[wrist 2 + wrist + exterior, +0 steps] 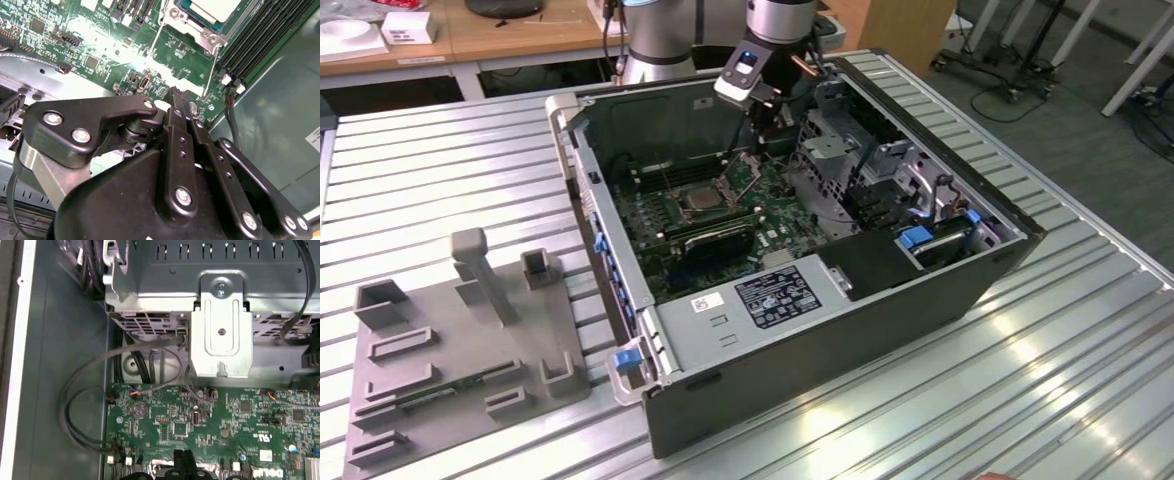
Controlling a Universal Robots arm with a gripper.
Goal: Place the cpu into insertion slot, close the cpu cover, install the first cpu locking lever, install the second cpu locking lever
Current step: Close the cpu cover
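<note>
The end effector (181, 100) hangs inside the open computer case (854, 330), which lies on the slatted tabletop (1041, 400); it is low over the green motherboard (215, 415), fingers clenched together with nothing visible between them; in the first wrist view the two tips sit side by side just above the board; the cpu (215, 6) lies flat in the insertion slot (674, 205), near the middle of the motherboard beside the long black memory slots (260, 35); the cpu cover (197, 27) appears to be open, its silver frame tilted up on the end effector's side; two thin wire levers run out from the socket's corners; the nearer lever (212, 70) has its long axis pointing almost straight at the fingertips, its free end just beside them; the other lever (156, 40) is farther off; neither looks latched, by my reading; in the exterior view the slot lies toward that view's left of the end effector
</note>
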